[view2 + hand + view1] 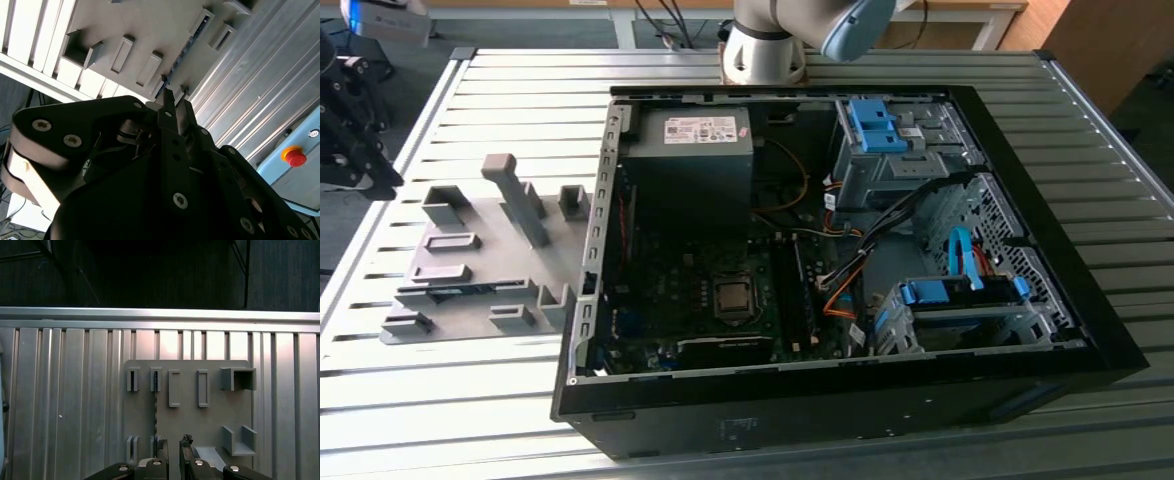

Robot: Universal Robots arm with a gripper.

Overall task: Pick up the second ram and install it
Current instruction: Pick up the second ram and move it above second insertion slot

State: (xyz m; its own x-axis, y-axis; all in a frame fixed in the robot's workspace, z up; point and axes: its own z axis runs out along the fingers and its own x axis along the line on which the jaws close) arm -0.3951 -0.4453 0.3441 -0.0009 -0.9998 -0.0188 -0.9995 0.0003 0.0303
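Seemingly at the approach step, the gripper [174, 444] hovers over the grey fixture [212, 415], jaws slightly apart and empty — the second ram [155, 412] stands on edge in its slots, just off their line, so gripping it calls for centring across that thin edge.

silver arm [767, 50] with pale blue cap [854, 28], black screw-studded fingers [169, 107].

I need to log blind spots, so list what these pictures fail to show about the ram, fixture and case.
- The second ram: edge-on in the first wrist view, chips and label hidden; in the exterior view the grey fixture covers most of it.
- The grey fixture: the gripper blocks part of it in the second wrist view.
- The motherboard slots: too dark in the exterior view to tell whether any is filled.
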